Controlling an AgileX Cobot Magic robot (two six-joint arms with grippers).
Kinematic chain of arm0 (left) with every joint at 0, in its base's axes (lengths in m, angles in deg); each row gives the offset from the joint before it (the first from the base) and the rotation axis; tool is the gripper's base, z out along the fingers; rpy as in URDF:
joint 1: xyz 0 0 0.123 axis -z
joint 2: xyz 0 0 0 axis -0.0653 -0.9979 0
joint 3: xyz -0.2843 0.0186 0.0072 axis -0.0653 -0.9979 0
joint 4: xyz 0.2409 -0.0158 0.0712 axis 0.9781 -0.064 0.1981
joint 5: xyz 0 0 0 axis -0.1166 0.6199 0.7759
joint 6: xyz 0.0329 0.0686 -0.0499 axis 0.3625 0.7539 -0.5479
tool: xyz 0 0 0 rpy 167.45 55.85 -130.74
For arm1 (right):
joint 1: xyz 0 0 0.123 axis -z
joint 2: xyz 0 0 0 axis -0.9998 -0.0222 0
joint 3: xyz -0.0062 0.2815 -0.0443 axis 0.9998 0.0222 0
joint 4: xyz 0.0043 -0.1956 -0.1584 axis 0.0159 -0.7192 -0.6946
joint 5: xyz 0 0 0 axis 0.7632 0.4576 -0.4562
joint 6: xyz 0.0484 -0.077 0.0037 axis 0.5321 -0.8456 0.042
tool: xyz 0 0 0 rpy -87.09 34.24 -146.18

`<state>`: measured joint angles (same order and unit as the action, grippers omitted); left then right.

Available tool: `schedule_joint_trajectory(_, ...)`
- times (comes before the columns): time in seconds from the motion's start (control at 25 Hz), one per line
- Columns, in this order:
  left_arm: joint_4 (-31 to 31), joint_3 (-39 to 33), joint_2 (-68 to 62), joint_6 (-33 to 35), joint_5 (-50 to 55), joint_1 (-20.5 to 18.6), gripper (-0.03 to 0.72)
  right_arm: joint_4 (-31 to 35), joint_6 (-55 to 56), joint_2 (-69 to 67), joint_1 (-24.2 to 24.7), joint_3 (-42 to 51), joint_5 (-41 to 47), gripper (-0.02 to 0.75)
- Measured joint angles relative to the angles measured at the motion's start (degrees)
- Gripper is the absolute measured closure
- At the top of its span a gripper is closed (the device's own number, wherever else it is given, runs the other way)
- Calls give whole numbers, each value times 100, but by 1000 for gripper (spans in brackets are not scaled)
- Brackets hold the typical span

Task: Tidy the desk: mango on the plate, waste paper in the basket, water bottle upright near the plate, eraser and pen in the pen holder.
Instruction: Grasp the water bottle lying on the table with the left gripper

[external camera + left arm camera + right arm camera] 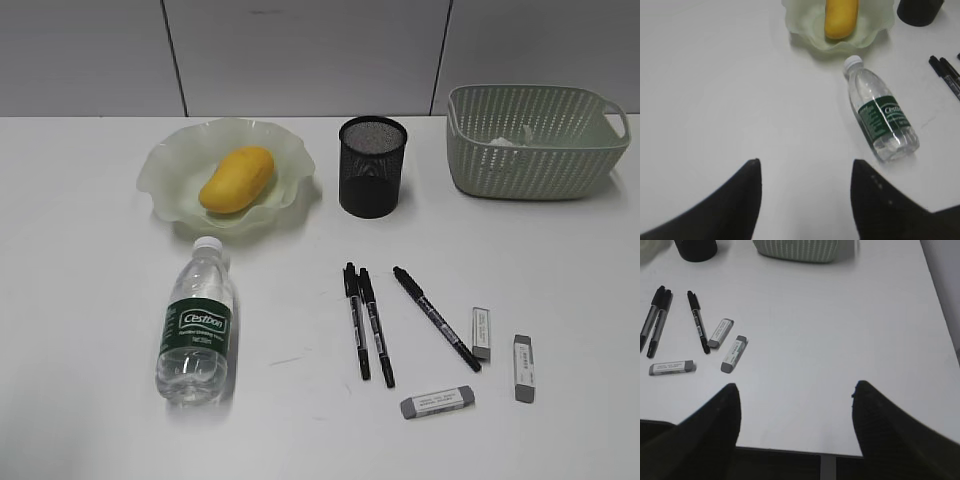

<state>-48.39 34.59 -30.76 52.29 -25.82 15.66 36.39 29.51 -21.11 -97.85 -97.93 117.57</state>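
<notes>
White desk; plate, bottle, pen holder, basket, pens, erasers.

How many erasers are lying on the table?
3. One eraser lies just right of the rightmost pen, another eraser sits farthest right, and a third eraser lies sideways nearest the front edge. None shows inside the pen holder, though its bottom is hidden.

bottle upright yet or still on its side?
On its side. The water bottle lies flat on the desk, cap toward the plate.
</notes>
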Motion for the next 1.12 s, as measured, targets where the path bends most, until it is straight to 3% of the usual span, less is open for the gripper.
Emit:
schedule_joint_trajectory(0.24, -305, 660, -2874, 0, -1328, 20, 263, 20, 6, 467, 0, 297, -310, 189)
schedule_joint_trajectory(0.4, -395, 1304, -4601, 0, -1807, 351, 249, 38, 6, 467, 0, 304, -371, 189)
schedule_joint_trajectory(0.6, -453, 2180, -6468, -80, -1862, 882, 67, 37, 11, 471, 0, 304, -375, 189)
schedule_joint_trajectory(0.72, -484, 2687, -7353, -467, -1862, 944, 31, 42, 11, 471, 0, 304, -375, 190)
schedule_joint_trajectory(1.0, -579, 3444, -8788, -1378, -1544, 950, 34, 42, 11, 477, 0, 304, -382, 251)
schedule_joint_trajectory(1.12, -758, 3483, -9088, -1527, -1489, 964, 141, 42, 11, 477, 0, 304, -382, 260)
